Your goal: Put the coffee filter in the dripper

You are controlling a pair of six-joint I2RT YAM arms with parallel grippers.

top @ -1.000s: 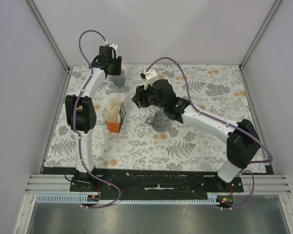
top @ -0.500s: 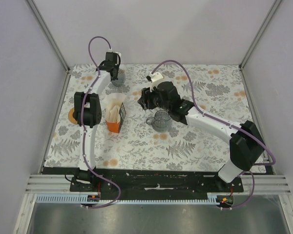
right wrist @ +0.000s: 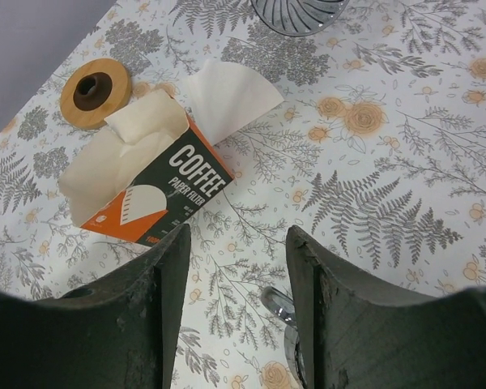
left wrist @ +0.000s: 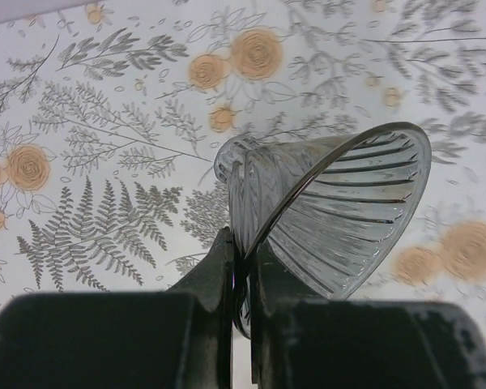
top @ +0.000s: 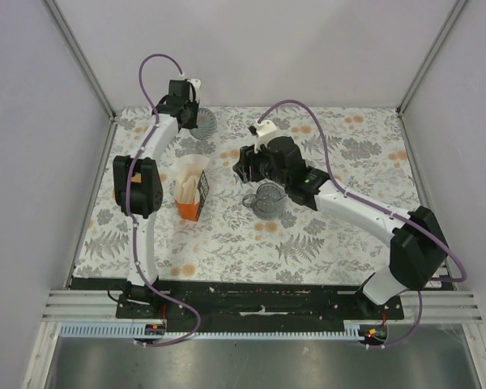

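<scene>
The dripper point(left wrist: 340, 211), a smoky ribbed funnel, hangs tilted above the flowered cloth at the back left point(top: 204, 121). My left gripper point(left wrist: 245, 259) is shut on its rim point(top: 193, 119). A cream coffee filter point(right wrist: 231, 93) sticks out of the orange filter box point(right wrist: 162, 190), which lies left of centre point(top: 190, 194). My right gripper point(right wrist: 237, 251) is open and holds nothing. It hovers right of the box point(top: 238, 168), with bare cloth between its fingers point(right wrist: 166, 275).
A clear glass jug point(top: 267, 199) stands just under my right arm; its handle point(right wrist: 279, 312) shows by the right finger. A round wooden lid point(right wrist: 95, 91) lies beyond the box. Grey walls close in the table point(top: 364, 138) on three sides.
My left gripper has shut on the dripper's rim and tipped it up, shifting it slightly right. My right arm has drifted a little to the right, still open.
</scene>
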